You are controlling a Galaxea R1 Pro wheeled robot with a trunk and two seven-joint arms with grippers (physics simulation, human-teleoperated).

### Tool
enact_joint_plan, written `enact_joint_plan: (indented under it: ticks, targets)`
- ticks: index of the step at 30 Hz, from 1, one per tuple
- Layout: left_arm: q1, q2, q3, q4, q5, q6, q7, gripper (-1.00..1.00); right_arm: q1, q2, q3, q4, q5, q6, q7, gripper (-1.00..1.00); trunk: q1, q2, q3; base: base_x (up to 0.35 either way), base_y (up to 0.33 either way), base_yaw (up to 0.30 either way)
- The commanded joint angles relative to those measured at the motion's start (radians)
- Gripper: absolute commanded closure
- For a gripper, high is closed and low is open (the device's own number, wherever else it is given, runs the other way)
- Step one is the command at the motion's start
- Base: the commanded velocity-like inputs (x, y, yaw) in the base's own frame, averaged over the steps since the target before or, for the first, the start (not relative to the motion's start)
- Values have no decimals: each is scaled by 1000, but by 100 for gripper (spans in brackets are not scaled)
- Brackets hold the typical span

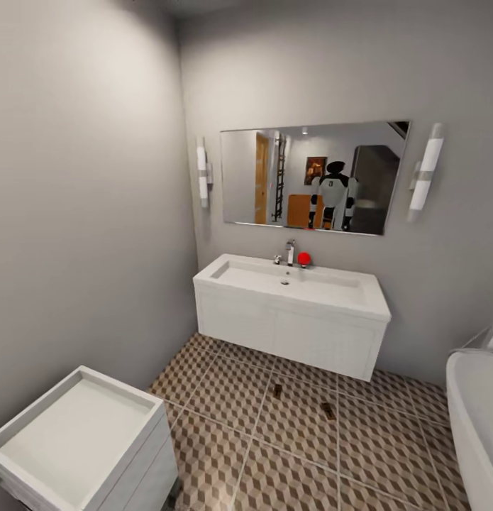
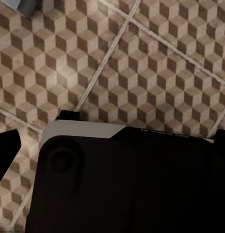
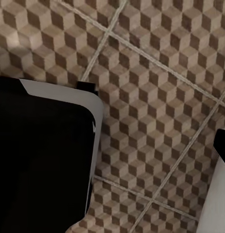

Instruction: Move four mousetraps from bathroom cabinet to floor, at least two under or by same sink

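Observation:
Two mousetraps lie on the cube-patterned bathroom floor (image 1: 225, 397) in front of the white sink unit (image 1: 289, 323): one small tan mousetrap (image 1: 277, 389) and a second mousetrap (image 1: 328, 410) a little to its right. Both rest flat on the tiles, just out from the unit's front. The mirror (image 1: 313, 177) reflects the robot and an orange-brown cabinet (image 1: 303, 211) behind it. In the left wrist view a dark finger (image 2: 7, 150) shows at the edge above the tiles and the robot's dark base (image 2: 127, 184). A dark finger (image 3: 223, 145) shows at the edge of the right wrist view.
A plain white flat-fronted unit (image 1: 76, 433) stands at the near left. A white tub rim (image 1: 477, 419) curves in at the right. A faucet (image 1: 290, 252) and a red ball (image 1: 303, 258) sit on the sink top. Wall lamps flank the mirror.

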Motion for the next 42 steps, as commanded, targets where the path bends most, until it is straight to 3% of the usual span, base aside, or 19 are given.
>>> enact_joint_plan:
  ticks: [1,21,24,30,42]
  targets:
    - [-1,0,-8,2,9,-3,-1,-100,-1,0,6,3,3,-4,-3,-100,0,-1,-2,0,0,291]
    - [-1,-4,-9,0,8,-3,-1,-100,-2,2,6,3,26,-6,-4,-100,0,-1,-2,0,0,291]
    - [-1,-19,-9,-1,8,0,-2,-100,-2,2,6,3,26,-6,-4,-100,0,-1,-2,0,0,291]
    - [-1,-79,-8,1,10,6,-5,-100,-1,3,5,3,25,-6,-4,-100,0,-1,-2,0,0,291]
    - [-1,-85,-7,3,13,6,-3,-100,-2,12,5,3,25,-6,-4,-100,0,-1,-2,0,0,287]
